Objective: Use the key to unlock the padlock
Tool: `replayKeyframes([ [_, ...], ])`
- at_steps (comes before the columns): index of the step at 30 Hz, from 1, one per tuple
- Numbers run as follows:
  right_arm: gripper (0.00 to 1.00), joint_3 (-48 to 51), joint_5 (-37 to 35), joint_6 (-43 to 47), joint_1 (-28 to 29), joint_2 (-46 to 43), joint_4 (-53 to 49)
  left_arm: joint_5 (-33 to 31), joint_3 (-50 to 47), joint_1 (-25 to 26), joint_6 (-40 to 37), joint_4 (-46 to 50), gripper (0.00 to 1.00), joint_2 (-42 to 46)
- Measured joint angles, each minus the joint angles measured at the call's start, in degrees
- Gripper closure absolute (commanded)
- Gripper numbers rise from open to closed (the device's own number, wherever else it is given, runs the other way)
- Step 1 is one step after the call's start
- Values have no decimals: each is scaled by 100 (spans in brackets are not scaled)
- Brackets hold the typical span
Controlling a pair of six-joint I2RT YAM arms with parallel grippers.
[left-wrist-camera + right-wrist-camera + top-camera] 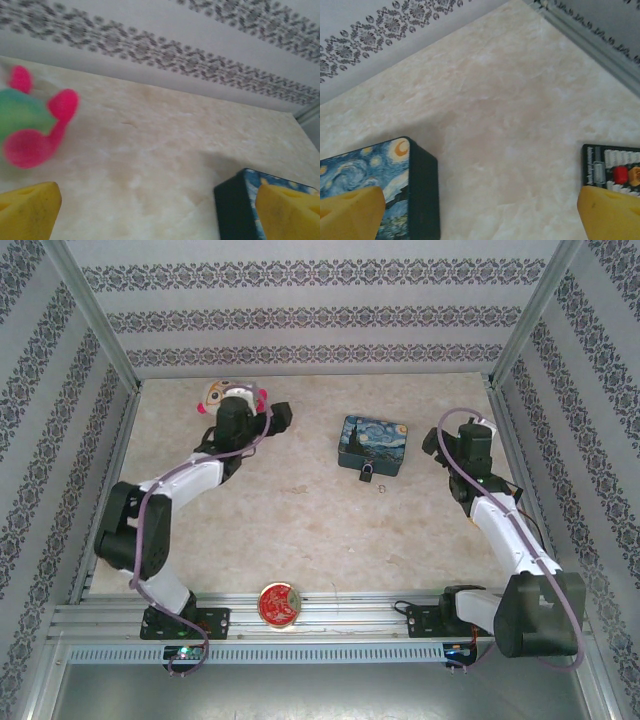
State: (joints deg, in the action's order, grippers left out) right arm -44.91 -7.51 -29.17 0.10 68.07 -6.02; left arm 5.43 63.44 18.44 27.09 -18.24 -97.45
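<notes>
The tiny dark padlock (368, 472) hangs at the front side of the blue painted tin (373, 443), right of the table's middle. A very small silvery key (381, 488) lies on the table just in front of the padlock. My left gripper (262, 412) hovers at the back left, well away from the tin. In the left wrist view it (157, 215) is open, with bare table between its yellow fingertips (27, 210). My right gripper (455, 432) hangs to the right of the tin and is open (480, 215) over bare table; its left fingertip (350, 212) overlaps the tin (375, 170).
A pink and green toy (30, 125) sits at the back left, beside my left gripper. A black device with a red button (612, 170) lies by my right fingertip. A round red tin (279, 604) rests on the front rail. Patterned walls (300, 320) enclose the table.
</notes>
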Motion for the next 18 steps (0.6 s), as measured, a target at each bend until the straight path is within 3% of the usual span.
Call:
replayKeyframes([
  [13,9,-581,1108,-592,85,1360,-125,560,1471,837,260,809,0,-1617],
  [18,13,-756,1316,-717,205,1895,-101,682,1714,885,304,979,10,-1832],
])
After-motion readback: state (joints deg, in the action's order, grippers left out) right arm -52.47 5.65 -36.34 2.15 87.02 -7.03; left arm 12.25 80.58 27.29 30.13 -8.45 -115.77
